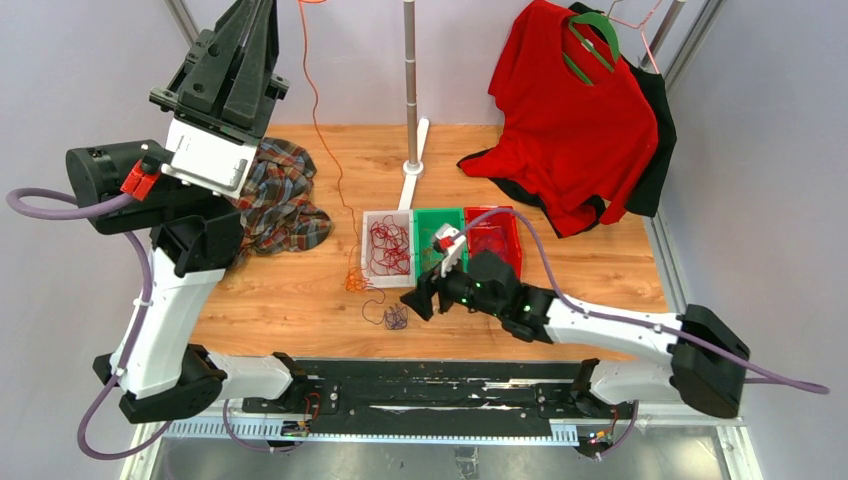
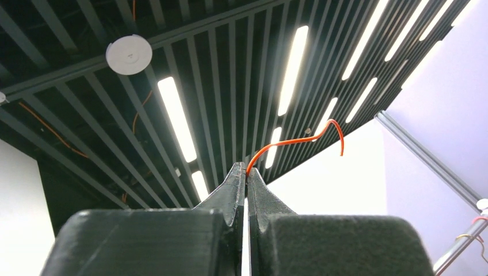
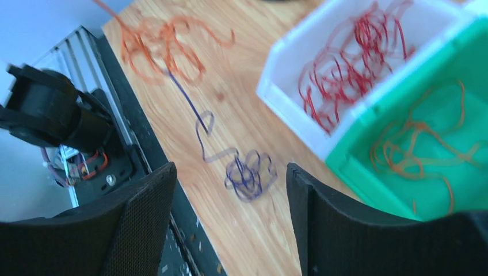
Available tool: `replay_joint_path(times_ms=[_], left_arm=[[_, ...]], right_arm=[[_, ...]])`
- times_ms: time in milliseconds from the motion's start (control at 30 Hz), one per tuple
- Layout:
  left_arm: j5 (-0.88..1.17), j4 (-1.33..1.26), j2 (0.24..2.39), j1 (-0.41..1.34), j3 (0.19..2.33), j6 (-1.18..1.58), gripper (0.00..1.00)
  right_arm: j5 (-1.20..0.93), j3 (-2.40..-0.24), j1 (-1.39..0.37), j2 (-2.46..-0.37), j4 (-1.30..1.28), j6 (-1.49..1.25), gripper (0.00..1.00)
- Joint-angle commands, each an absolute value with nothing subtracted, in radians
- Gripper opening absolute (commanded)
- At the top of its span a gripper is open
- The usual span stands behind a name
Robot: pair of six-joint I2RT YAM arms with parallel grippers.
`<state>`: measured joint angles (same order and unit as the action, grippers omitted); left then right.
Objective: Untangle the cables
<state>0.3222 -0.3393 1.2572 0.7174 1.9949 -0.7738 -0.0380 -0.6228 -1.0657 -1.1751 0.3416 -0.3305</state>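
Three bins sit mid-table. The white bin point(image 1: 386, 214) holds red cables point(image 1: 388, 248). At its 3 o'clock, the green bin point(image 3: 368, 172) holds orange-brown cables point(image 3: 420, 149). The red bin point(image 1: 517, 240) is partly hidden by the right arm, its contents indistinct. A purple cable point(image 3: 248, 172) lies on the table point(image 1: 600, 270) at the white bin's 6 o'clock, beneath the right gripper point(image 3: 230, 190), which is spread wide and empty. The left gripper point(image 2: 246, 172), raised at 10 o'clock, pinches an orange cable point(image 2: 299, 140). A plaid cloth point(image 1: 285, 200) lies at 9 o'clock and a red shirt point(image 1: 570, 130) at 1 o'clock.

red cables point(image 1: 388, 245) in white bin point(image 1: 388, 284); orange cable point(image 2: 288, 142) stretched upward; purple tangle point(image 1: 396, 318) alongside.
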Motion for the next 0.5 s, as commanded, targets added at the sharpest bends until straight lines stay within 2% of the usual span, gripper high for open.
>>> replay_joint_path(times_ms=[0, 100, 300, 367, 467], left_arm=[[0.331, -0.344, 1.240, 0.727, 2.005, -0.764, 0.00], [0.333, -0.336, 1.238, 0.726, 2.013, -0.770, 0.01], [0.337, -0.334, 1.240, 0.727, 2.033, -0.776, 0.00], [0.343, -0.334, 1.241, 0.726, 2.038, -0.775, 0.00], [0.349, -0.334, 1.245, 0.727, 2.048, -0.778, 0.00]], right_arm=[[-0.144, -0.767, -1.075, -1.300, 0.481, -0.244, 0.70], [-0.199, -0.831, -1.075, -1.393, 0.505, -0.261, 0.68], [-0.230, -0.840, -1.077, -1.511, 0.549, -0.315, 0.59], [-0.225, -0.809, -1.077, -1.521, 0.572, -0.327, 0.52], [-0.211, -0.774, -1.077, -1.527, 0.585, -0.354, 0.35]])
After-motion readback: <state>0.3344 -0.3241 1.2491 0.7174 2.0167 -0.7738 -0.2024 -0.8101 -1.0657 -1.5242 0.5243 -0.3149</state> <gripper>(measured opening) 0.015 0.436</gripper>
